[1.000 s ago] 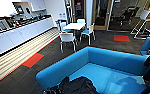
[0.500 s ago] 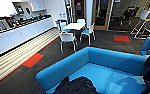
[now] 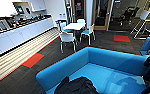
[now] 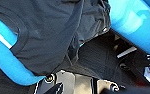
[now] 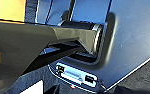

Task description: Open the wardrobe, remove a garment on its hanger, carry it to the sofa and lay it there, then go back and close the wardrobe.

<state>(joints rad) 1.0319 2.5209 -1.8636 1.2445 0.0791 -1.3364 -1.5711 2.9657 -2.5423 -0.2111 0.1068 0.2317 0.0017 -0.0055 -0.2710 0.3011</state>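
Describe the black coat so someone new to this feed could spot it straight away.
Find the big bright-blue sofa that fills the near part of the head view. The black coat lies crumpled on its seat, at the end nearer the kitchen counter. It is the only dark, soft heap on the blue cushions; the white chairs and table stand farther off on the carpet.

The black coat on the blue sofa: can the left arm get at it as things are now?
Probably yes. The black coat lies on the near edge of the blue sofa, and the left wrist camera sees it close up with nothing between them.
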